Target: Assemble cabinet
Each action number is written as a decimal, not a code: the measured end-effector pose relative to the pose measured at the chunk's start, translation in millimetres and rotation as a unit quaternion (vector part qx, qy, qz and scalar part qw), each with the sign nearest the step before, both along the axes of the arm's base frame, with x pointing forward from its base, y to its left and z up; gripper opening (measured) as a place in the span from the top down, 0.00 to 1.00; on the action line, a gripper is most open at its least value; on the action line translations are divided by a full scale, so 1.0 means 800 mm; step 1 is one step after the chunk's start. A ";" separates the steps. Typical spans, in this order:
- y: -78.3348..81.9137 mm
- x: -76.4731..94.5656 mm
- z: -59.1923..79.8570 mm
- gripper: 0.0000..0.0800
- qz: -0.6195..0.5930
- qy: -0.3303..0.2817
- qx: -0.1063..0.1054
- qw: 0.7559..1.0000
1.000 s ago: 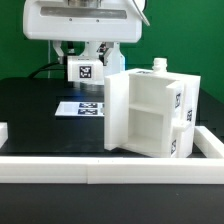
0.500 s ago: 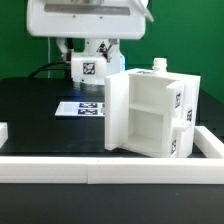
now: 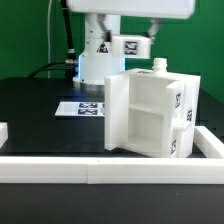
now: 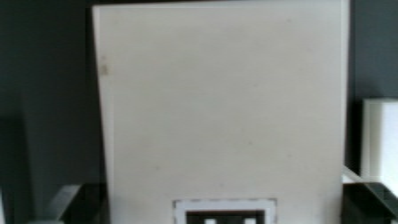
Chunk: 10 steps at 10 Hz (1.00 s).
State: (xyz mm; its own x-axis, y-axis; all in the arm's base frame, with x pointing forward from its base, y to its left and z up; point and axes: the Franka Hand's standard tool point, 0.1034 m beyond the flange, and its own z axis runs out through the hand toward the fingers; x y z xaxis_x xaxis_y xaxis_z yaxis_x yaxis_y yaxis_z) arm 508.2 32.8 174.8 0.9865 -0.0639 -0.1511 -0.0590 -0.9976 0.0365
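- The arm (image 3: 125, 8) has swung toward the exterior view's right since the earlier frame. The white panel (image 3: 95, 66) it carries still has its tagged end facing us. The cabinet and the marker board (image 3: 80, 108) have not budged.
- The gripper (image 4: 217, 196) is clamped on that panel. In the wrist view the panel fills the gap between the two dark fingers (image 4: 71, 203), and it hangs clear of the table.
- The cabinet (image 3: 150, 112) stands upright toward the exterior view's right, its base close against the white rail (image 3: 60, 165) at the table's front edge.
- Done so far, as I judge it: the body is up, with its side walls and a middle shelf in place. A door-like leaf stands open on the side toward the exterior view's left, and a small peg pokes up from the top.
- Left to do: the carried panel is not yet on the cabinet. It hangs just behind and above the open leaf. Which face it belongs to I cannot tell.
- Inside, the upper and lower compartments both look empty.
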 end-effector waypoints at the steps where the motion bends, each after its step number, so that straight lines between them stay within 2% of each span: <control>1: 0.009 0.007 0.000 0.30 0.004 -0.003 -0.001 1.000; 5: 0.008 0.007 0.000 0.30 0.005 -0.003 -0.001 1.000; 7: 0.017 0.010 0.000 0.30 0.013 -0.006 0.000 1.000; 10: 0.023 0.030 0.001 0.30 0.030 -0.013 0.002 0.999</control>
